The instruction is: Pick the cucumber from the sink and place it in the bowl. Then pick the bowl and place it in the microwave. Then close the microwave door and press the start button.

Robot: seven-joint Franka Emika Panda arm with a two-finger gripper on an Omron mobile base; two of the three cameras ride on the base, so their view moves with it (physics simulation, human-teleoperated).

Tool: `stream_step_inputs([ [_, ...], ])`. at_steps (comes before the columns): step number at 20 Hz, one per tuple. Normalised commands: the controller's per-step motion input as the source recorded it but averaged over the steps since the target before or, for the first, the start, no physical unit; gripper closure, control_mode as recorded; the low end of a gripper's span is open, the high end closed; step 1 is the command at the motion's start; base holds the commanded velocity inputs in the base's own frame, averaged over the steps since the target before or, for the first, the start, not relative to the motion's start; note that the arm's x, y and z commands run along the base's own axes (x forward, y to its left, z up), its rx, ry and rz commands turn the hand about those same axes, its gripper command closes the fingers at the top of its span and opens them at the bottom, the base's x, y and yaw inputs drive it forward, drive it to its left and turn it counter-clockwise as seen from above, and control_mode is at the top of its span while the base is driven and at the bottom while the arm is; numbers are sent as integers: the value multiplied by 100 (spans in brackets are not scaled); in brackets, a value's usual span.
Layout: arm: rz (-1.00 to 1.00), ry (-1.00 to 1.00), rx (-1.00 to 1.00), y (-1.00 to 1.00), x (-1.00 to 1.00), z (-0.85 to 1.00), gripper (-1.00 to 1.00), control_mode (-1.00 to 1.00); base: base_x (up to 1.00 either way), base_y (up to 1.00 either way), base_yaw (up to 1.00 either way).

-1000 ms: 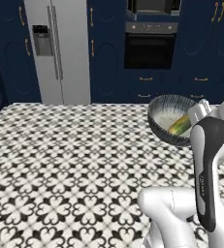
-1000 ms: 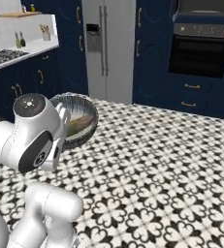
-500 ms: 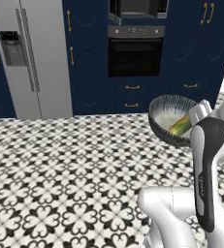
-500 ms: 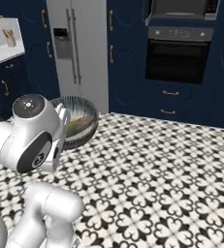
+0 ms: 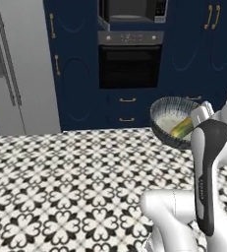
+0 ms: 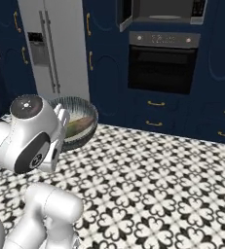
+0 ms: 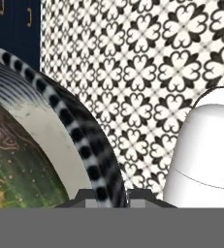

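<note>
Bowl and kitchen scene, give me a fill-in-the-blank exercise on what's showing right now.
1. The cucumber lies inside the ____.
2. The bowl is carried above the patterned ____.
3. The microwave sits directly above the black ____.
4. The end effector grips the bowl by its ____.

Missing words: bowl; floor; oven; rim

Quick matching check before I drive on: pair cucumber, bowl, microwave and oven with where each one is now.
1 cucumber
2 bowl
3 microwave
4 oven

A above the oven, door swung open
B held up at its rim by the gripper
C lying inside the bowl
D below the microwave, above two drawers

Pairs: 1-C, 2-B, 3-A, 4-D
</note>
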Motion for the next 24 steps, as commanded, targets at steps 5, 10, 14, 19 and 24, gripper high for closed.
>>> stream_step_inputs([
  [5,0,0,0,0,0,0,100,100,100,-100,12],
  [10,0,0,0,0,0,0,100,100,100,-100,31],
  [14,0,0,0,0,0,0,100,100,78,-100,40],
  [19,0,0,0,0,0,0,100,100,66,-97,51],
  [24,0,0,0,0,0,0,100,100,77,-100,42],
])
